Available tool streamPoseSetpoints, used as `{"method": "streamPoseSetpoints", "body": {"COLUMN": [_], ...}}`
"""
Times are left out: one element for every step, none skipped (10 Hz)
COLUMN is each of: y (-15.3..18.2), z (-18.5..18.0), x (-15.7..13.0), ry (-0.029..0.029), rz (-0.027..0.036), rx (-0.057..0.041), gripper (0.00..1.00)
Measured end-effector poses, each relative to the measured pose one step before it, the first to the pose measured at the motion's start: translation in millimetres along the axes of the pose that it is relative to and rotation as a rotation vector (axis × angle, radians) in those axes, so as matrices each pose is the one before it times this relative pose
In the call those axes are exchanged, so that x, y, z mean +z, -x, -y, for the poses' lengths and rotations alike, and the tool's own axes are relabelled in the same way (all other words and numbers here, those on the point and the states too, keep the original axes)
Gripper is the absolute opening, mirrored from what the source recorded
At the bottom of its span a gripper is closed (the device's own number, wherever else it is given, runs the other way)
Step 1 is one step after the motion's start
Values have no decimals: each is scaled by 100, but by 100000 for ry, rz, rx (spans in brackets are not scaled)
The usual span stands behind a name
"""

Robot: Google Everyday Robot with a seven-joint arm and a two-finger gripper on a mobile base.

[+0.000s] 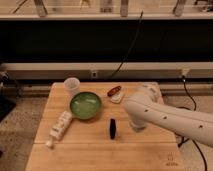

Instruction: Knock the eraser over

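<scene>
The eraser (113, 128) is a small black block standing upright on edge, near the middle of the wooden table (80, 155), just right of the green bowl. My white arm (165, 116) reaches in from the right. The gripper (137, 125) hangs below the arm's bend, a short way right of the eraser and apart from it. The arm mostly hides the gripper.
A green bowl (85, 105) sits left of centre, with a clear cup (72, 85) behind it. A white bottle (60, 127) lies on its side at the left. A reddish-brown oblong thing on white paper (115, 92) lies at the back. A black cable hangs behind the table.
</scene>
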Motion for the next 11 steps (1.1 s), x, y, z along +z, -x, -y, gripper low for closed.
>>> {"method": "streamPoseSetpoints", "body": {"y": [632,743,1008,981,1441,363,203,480,422,358,373], "z": [86,55,140,175,332,146,156,238,236,203,113], "x": [73,144,108,46,72,62,99,111,83,76,97], "ry": [-4,54,17,23,-95,-91,-74,-28,-111,-276,-151], "rz": [65,-15,243,387,552,244,302,431,278,459,658], "rx": [-975,-1504,-1421,-1157,-2210,-802,-534,-1136,-1023,-691,-490], "gripper": [1,1,1,1,1,1,1,1,1,1,1]}}
